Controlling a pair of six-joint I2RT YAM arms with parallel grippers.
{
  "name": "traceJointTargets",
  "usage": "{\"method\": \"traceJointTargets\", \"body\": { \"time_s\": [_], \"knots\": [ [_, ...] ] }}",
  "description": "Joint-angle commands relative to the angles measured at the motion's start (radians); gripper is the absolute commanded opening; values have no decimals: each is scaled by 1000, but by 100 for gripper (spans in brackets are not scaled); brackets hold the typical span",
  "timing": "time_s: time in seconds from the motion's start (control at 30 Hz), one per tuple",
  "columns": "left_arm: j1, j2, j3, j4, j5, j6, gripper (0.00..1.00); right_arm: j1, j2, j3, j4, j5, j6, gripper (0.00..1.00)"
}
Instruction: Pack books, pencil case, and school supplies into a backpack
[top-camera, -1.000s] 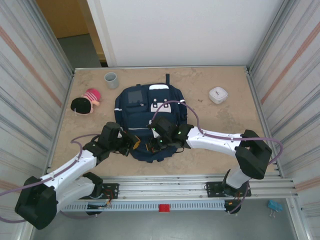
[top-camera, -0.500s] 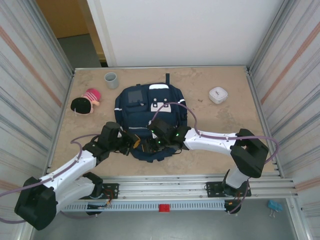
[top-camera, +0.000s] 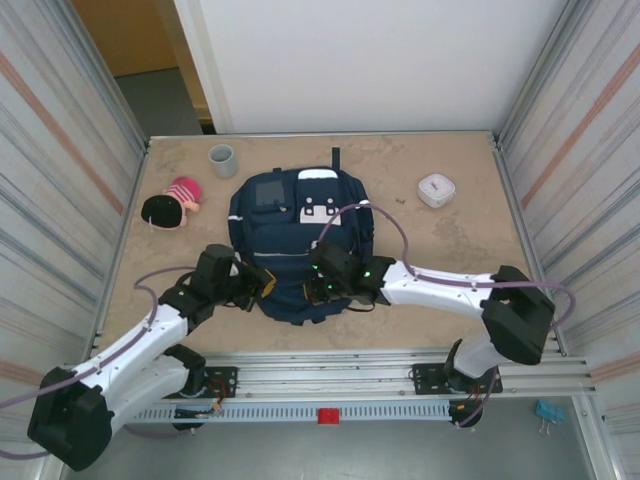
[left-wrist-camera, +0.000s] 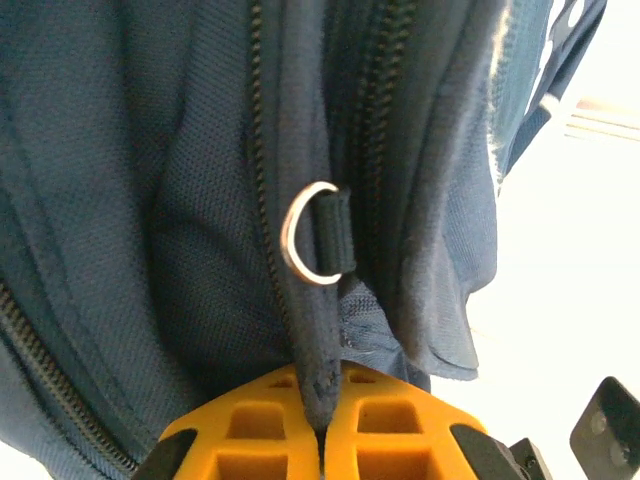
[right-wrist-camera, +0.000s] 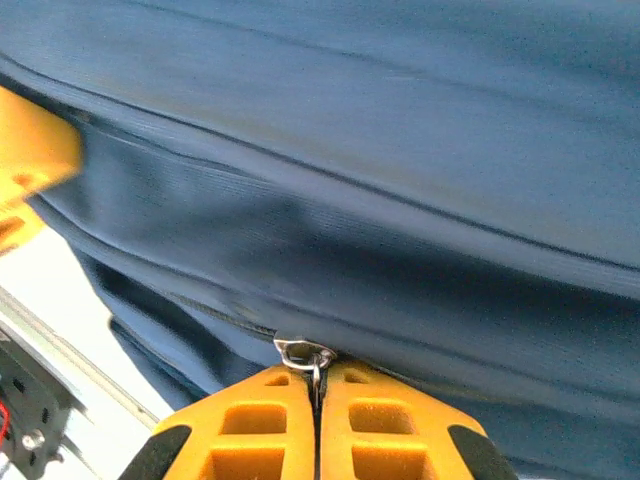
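Left tool (left-wrist-camera: 321, 405) pinches the backpack (top-camera: 290, 235) near-edge seam (left-wrist-camera: 300, 300); right tool (right-wrist-camera: 318, 392), just rightward, clamps the zipper pull (right-wrist-camera: 305, 352).

Your left hand (left-wrist-camera: 321, 440) is clamped on fabric at the near-left edge of the backpack (top-camera: 290, 228). Your right hand (right-wrist-camera: 318, 398) is clamped on a zipper ring (right-wrist-camera: 305, 352) at its near edge. Both arms angle inward.

A tan table (top-camera: 450, 290) sits between corrugated metal walls (top-camera: 60, 180) at nine and three o'clock, with a white wall (top-camera: 380, 60) at twelve.
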Motion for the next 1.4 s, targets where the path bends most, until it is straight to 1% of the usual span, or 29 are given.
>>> {"method": "traceJointTargets", "body": {
  "time_s": [0.0, 0.1, 0.17, 0.2, 0.23, 0.27, 0.3, 0.33, 0.37, 0.4, 0.43, 0.47, 0.5, 0.53, 0.57, 0.63, 0.67, 0.73, 0.77, 0.8, 0.83, 0.9, 0.93, 0.97, 1.1, 1.17, 1.2, 1.27, 1.37],
  "knots": [
    [111, -59, 31, -181, -8, 157, 0, -62, -101, -69, -129, 32, -72, 0],
    [212, -79, 41, -237, 29, 241, 0, -116, -147, -116, -127, -43, -127, 0],
    [236, -79, 54, -245, 45, 281, 0, -132, -151, -110, -108, -95, -167, 0],
    [237, -78, 64, -244, 48, 301, 5, -133, -150, -100, -93, -120, -191, 0],
    [236, -78, 74, -239, 54, 323, 17, -133, -147, -91, -81, -139, -209, 0],
    [235, -81, 85, -222, 66, 365, 36, -131, -142, -80, -63, -165, -223, 0],
    [231, -87, 100, -215, 70, 414, 46, -131, -139, -74, -48, -182, -232, 0],
    [215, -101, 125, -226, 50, 489, 56, -131, -135, -67, -32, -200, -240, 0],
    [194, -115, 162, -242, 17, 581, 61, -132, -131, -58, -25, -212, -245, 0],
    [169, -131, 192, -257, -25, 675, 64, -131, -128, -48, -27, -216, -251, 0],
    [139, -147, 222, -279, -78, 797, 65, -130, -123, -37, -32, -219, -261, 0],
    [108, -162, 245, -290, -127, 912, 65, -130, -120, -26, -34, -224, -270, 0],
    [86, -171, 263, -289, -144, 1015, 65, -130, -117, -23, -32, -229, -278, 0],
    [70, -176, 278, -280, -130, 1147, 65, -130, -117, -24, -27, -234, -286, 0],
    [60, -173, 295, -279, -77, 1281, 64, -131, -114, -24, -22, -237, -291, 0],
    [56, -144, 337, -307, 53, 1508, 62, -131, -114, -21, -17, -241, -296, 0],
    [52, -115, 361, -333, 128, 1605, 61, -132, -118, -19, -10, -245, -297, 0],
    [17, -44, 406, -391, 212, 1756, 60, -131, -123, -19, 2, -249, -298, 0],
    [-17, -11, 420, -409, 201, 1812, 60, -132, -125, -19, 7, -254, -297, 0],
    [-71, 27, 427, -418, 152, 1877, 61, -131, -127, -17, 9, -255, -296, 0],
    [-142, 64, 427, -414, 83, 1927, 62, -130, -131, -18, 10, -257, -296, 0],
    [-250, 132, 415, -383, -26, 2033, 65, -132, -139, -19, 15, -256, -295, 0],
    [-289, 172, 409, -355, -66, 2071, 66, -132, -143, -19, 17, -256, -294, 0],
    [-306, 204, 405, -331, -77, 2090, 66, -132, -145, -22, 19, -257, -294, 0],
    [-307, 317, 399, -205, -54, 2110, 66, -131, -149, -28, 47, -277, -295, 0],
    [-307, 359, 397, -148, -61, 2113, 64, -132, -148, -34, 64, -287, -294, 0],
    [-309, 378, 398, -125, -71, 2112, 62, -131, -148, -37, 70, -293, -294, 0],
    [-308, 404, 392, -84, -89, 2111, 53, -132, -148, -37, 73, -300, -296, 0],
    [-312, 410, 382, -56, -109, 2113, 35, -141, -157, -43, 62, -300, -298, 0]
  ]
}}
